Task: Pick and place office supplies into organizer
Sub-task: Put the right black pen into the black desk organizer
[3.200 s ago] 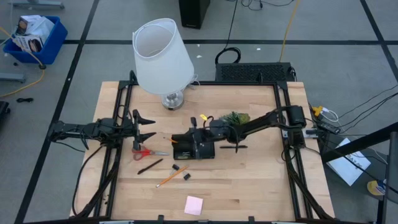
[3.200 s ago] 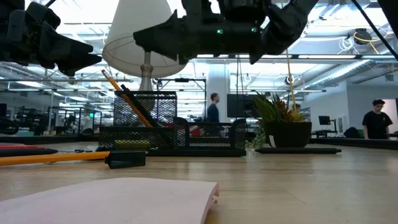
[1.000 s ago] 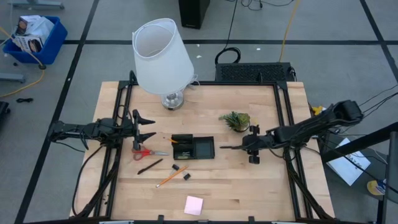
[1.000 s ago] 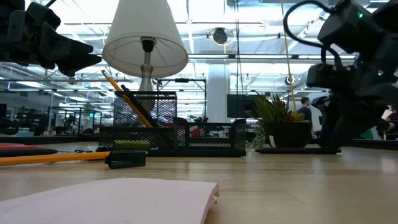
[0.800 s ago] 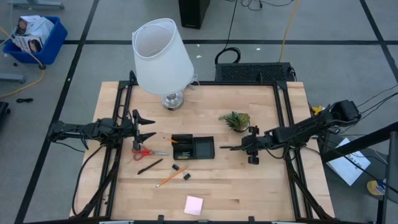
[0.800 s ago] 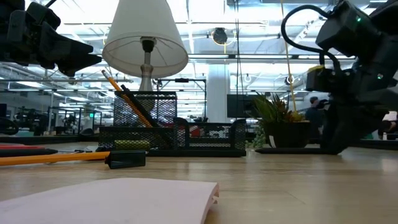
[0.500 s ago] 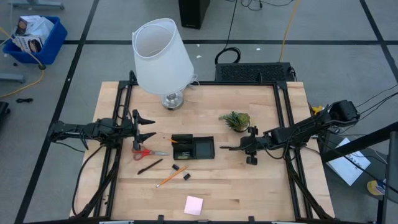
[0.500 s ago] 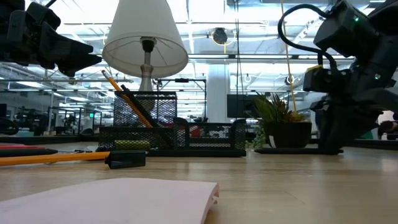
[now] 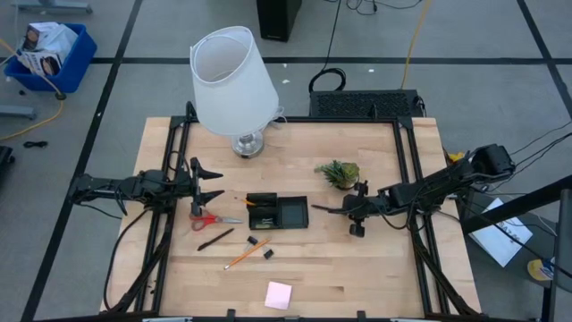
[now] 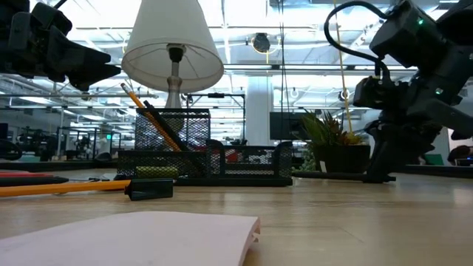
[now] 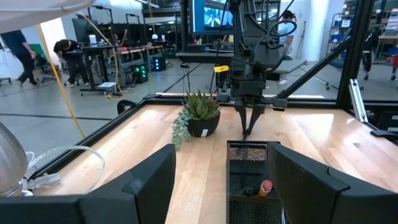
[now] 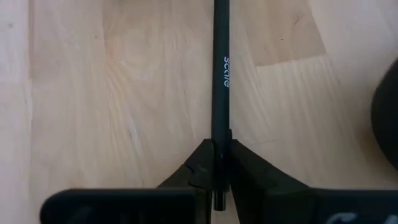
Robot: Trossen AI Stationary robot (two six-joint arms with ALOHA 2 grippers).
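Right gripper [image 12: 216, 163] was clamped on the black pen [image 12: 219, 74], just right of the organizer [image 9: 277, 212]. End-on pinch: pen could pivot or slip on lift. Left gripper [image 9: 211, 182] gaped, left of it.

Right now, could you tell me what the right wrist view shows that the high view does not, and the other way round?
Only the right wrist view shows the right gripper with its fingers shut on the black pen, and the white lettering on the barrel. Only the high view shows the organizer, scissors, pencil, pink sticky-note pad, lamp and the waiting left gripper. Both show that pen lying on the wooden table at the right gripper.
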